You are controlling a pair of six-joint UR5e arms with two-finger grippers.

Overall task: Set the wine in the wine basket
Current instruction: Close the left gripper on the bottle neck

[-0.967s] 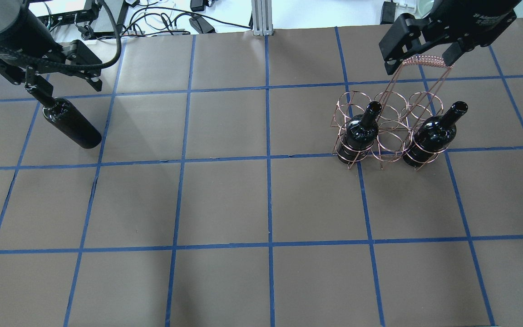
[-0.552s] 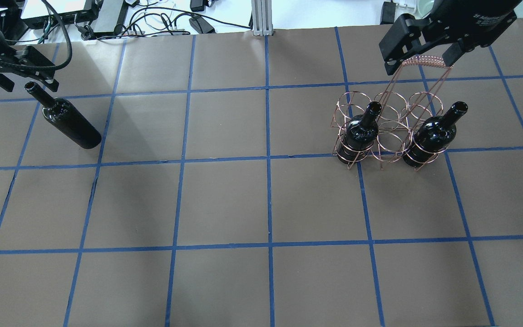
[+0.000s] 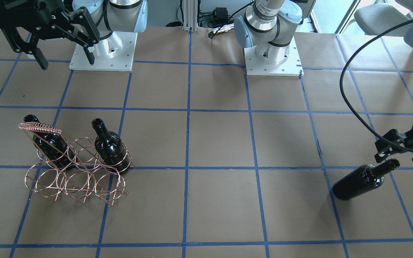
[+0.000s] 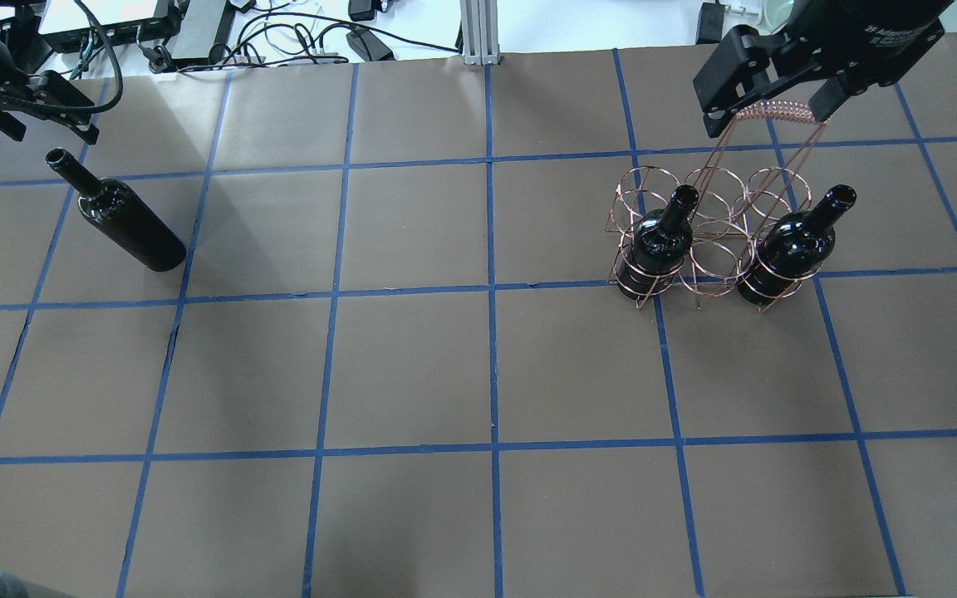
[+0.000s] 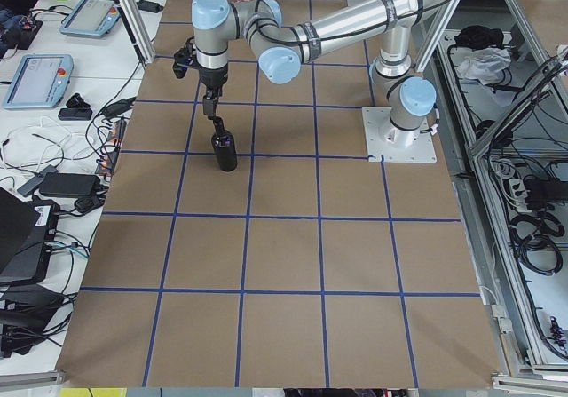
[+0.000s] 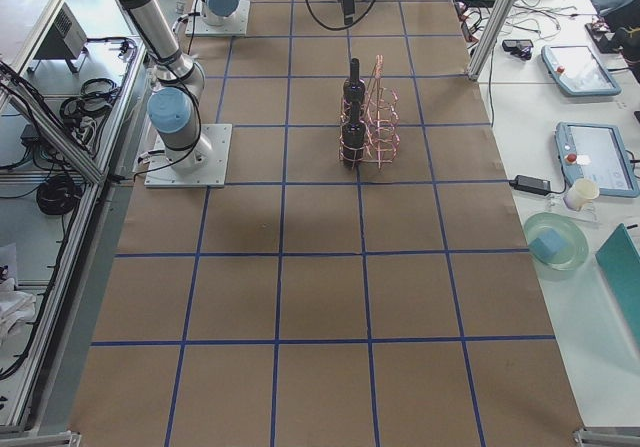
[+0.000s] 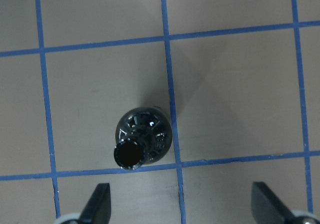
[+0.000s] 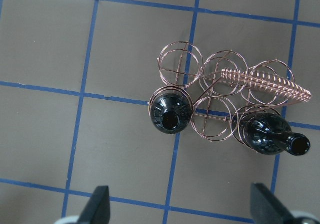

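A glossy black wine bottle (image 4: pixel 125 224) stands upright and free on the table at my left; it also shows in the front view (image 3: pixel 360 179) and, from above, in the left wrist view (image 7: pixel 142 139). My left gripper (image 4: pixel 34 116) is open and empty, above and just beyond its mouth. The copper wire wine basket (image 4: pixel 711 241) stands at my right and holds two more bottles (image 4: pixel 661 241) (image 4: pixel 790 245) in the end rings of the row nearer me. My right gripper (image 4: pixel 769 104) hangs open and empty above the basket's handle (image 8: pixel 265 81), not touching it.
The basket's middle ring in the near row (image 8: pixel 212 119) and its far row of three rings (image 8: pixel 182 63) hold nothing. Brown paper with a blue tape grid covers the table (image 4: pixel 478 374). Cables and boxes (image 4: pixel 196 33) lie past the far edge.
My left gripper stayed open, came down a little and moved to the far left. The bottle stays upright where it was. The right arm and basket have not moved.
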